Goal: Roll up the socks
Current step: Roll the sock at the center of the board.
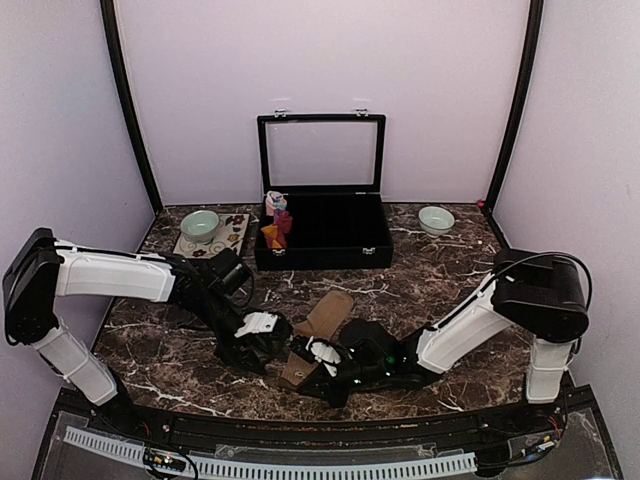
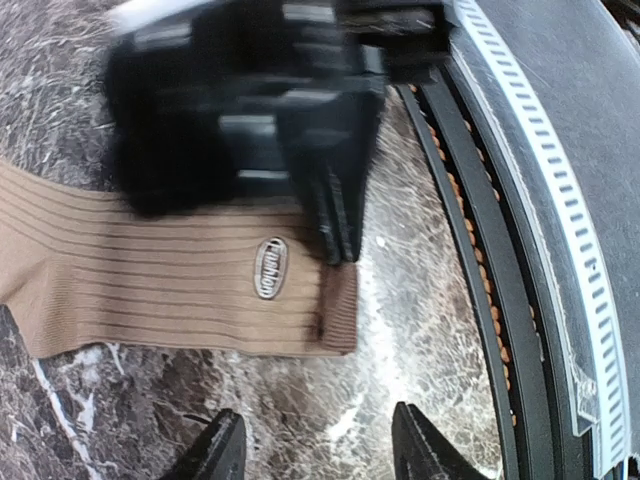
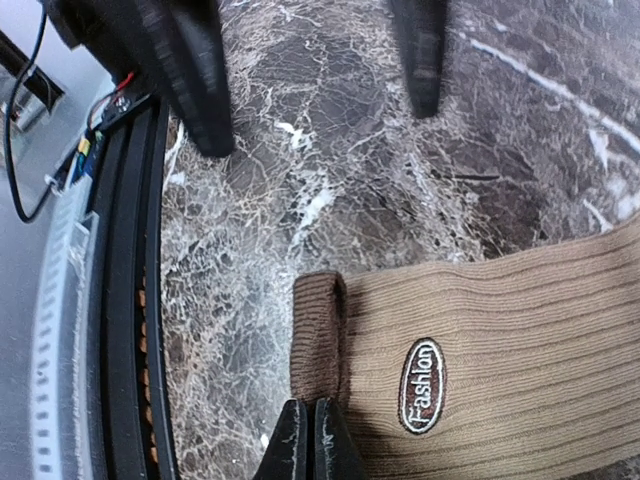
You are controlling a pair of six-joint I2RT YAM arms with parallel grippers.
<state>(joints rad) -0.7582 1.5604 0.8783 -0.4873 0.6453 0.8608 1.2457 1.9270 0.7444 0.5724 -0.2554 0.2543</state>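
Top external view: the tan sock lies flat on the marble table near the front edge, with both arms reaching in to its near end. The left hand is just beside that end and the right hand is on it. Further back an open black case has orange, magenta-pink and whitish-pink socks at its left end, and a pale green bowl stands to the left of it. Left wrist view: the left hand has its fingers spread apart over bare marble with nothing between them, just short of the ribbed cuff. The right hand comes down onto the tan sock beside an oval label. Right wrist view: the right hand has its two fingers pressed tight together, pinching the edge of the tan sock at the cuff, next to the oval label. Across from it the left hand hangs open above the table.
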